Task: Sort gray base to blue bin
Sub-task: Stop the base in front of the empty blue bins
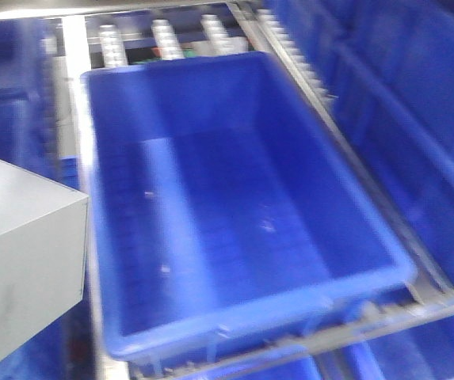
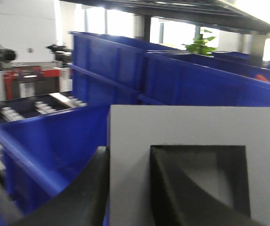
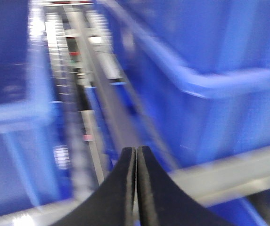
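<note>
The gray base [image 1: 22, 261] hangs in the air at the left edge of the front view, just left of the blue bin [image 1: 242, 317], beside its left rim. The bin is large, deep and holds nothing. In the left wrist view the gray base [image 2: 130, 183] fills the lower right, its square recess facing me. My left gripper [image 2: 132, 188] is shut on the base's wall: one black finger outside it, the other inside the recess. My right gripper [image 3: 135, 155] is shut and holds nothing, above a roller rail between crates.
More blue crates [image 1: 417, 95] stand to the right and at the far left [image 1: 5, 87]. Metal conveyor rails with rollers [image 1: 167, 36] run behind and along the bin's right side. A tall blue crate wall [image 2: 172, 75] rises ahead in the left wrist view.
</note>
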Tool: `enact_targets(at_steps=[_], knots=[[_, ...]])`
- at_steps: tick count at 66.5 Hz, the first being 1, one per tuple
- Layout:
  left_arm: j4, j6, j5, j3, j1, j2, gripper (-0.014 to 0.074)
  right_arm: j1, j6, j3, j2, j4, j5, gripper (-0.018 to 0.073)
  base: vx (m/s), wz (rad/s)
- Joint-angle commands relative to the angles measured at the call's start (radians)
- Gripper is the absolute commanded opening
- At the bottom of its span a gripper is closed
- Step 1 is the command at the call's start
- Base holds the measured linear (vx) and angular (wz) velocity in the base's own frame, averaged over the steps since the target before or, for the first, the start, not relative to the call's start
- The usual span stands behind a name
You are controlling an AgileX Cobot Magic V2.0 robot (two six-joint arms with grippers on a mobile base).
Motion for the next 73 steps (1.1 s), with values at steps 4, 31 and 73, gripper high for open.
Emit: enact_targets(at_steps=[4, 31, 73], knots=[[-0.014, -0.009, -0.102, -0.028, -0.003, 0.006, 0.0002, -0.002, -0.011, 0.002, 0.018, -0.007, -0.072, -0.0005, 0.13, 0.66], [-0.014, -0.009, -0.102, -0.028, -0.003, 0.006, 0.0002, -0.002, -0.011, 0.002, 0.018, -0.007, -0.072, -0.0005, 0.09, 0.47], [-0.014, -0.009, -0.102, -0.028, -0.003, 0.006, 0.0002, -0.002, -0.011, 0.002, 0.018, -0.007, -0.072, -0.0005, 0.01, 0.04]])
